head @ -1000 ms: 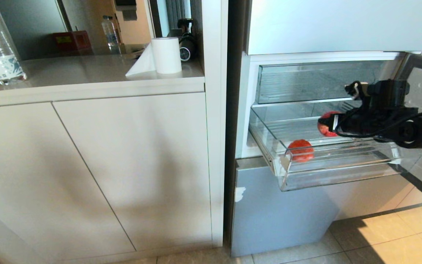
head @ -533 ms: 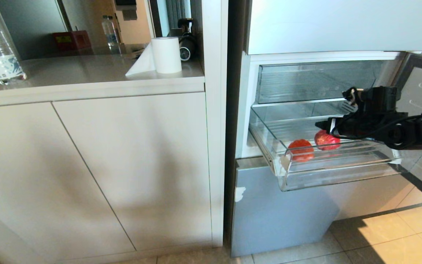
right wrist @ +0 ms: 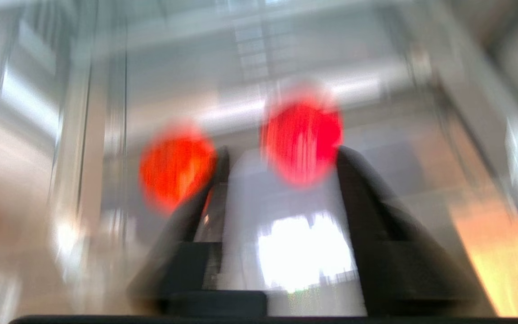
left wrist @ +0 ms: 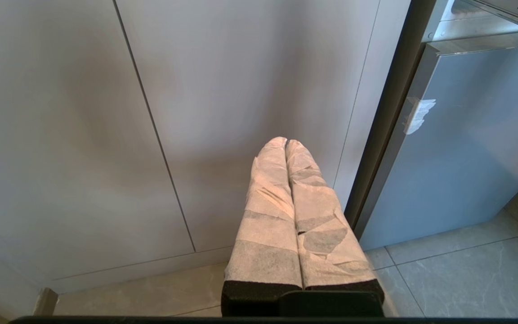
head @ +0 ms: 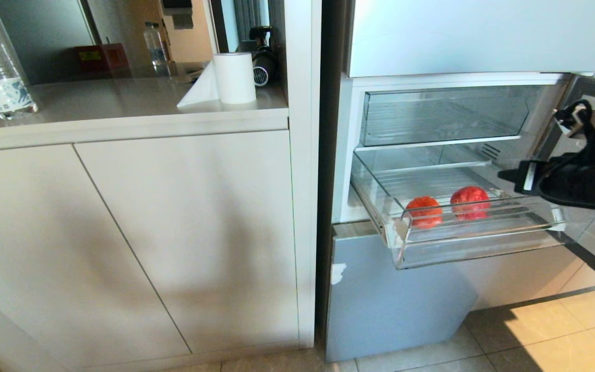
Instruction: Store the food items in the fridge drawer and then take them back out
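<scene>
Right hand (head: 509, 174) hangs at the right end of the pulled-out fridge drawer (head: 475, 243), above its rim, fingers (right wrist: 367, 193) parted with nothing between them. Two red fruits lie side by side on the drawer's ribbed floor: one (head: 424, 211) at the near left corner, the other (head: 470, 202) just to its right, left of the hand and apart from it. Left hand (left wrist: 286, 144), fingers pressed together and wrapped in white, points at the cabinet doors (left wrist: 151, 112) left of the fridge.
</scene>
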Tool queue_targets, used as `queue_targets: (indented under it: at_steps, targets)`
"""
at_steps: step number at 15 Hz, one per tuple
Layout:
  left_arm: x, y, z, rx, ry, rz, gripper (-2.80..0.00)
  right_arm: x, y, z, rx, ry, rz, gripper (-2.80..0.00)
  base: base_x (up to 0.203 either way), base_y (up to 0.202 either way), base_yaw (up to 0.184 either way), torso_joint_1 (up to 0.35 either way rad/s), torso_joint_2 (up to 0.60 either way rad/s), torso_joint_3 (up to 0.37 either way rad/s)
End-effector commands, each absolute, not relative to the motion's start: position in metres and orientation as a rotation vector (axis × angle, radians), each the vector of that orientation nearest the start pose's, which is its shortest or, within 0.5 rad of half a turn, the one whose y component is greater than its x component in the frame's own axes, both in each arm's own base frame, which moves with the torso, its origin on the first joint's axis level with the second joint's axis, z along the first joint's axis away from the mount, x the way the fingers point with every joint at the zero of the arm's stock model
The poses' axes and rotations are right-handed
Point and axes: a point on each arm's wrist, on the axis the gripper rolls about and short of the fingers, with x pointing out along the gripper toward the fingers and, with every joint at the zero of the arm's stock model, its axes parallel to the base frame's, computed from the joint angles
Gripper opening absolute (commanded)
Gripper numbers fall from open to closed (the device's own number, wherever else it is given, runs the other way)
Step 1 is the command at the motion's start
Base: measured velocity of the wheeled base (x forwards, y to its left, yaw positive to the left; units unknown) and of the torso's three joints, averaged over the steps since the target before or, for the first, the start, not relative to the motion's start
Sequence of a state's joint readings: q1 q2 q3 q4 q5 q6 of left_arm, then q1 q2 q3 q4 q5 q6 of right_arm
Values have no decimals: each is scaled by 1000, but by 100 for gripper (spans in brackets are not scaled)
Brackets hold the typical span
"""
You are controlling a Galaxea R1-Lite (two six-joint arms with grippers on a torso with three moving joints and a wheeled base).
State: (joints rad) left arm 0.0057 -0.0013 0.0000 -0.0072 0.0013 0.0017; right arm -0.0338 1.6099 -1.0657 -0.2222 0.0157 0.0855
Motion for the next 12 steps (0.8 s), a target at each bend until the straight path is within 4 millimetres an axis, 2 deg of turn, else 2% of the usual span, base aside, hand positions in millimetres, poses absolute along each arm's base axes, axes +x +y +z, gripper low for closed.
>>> queue_targets:
  at_steps: [1,3,5,8,12]
  targets:
    - [-23,0,76,2,-8,8,-280,236,-10,260,98,288,-39,-280,0,0,0,0,0,0]
    - [-23,0,76,2,-8,8,-280,208,-13,242,122,481,-48,-280,0,0,0,0,0,0]
    - [-23,0,76,2,-8,8,-280,199,-17,232,174,625,2,-280,0,0,0,0,0,0]
    - [-23,0,76,2,-8,8,-280,228,-20,206,222,793,52,-280,0,0,0,0,0,0]
    - [-23,0,76,2,-8,8,-280,287,-26,173,248,926,71,-280,0,0,0,0,0,0]
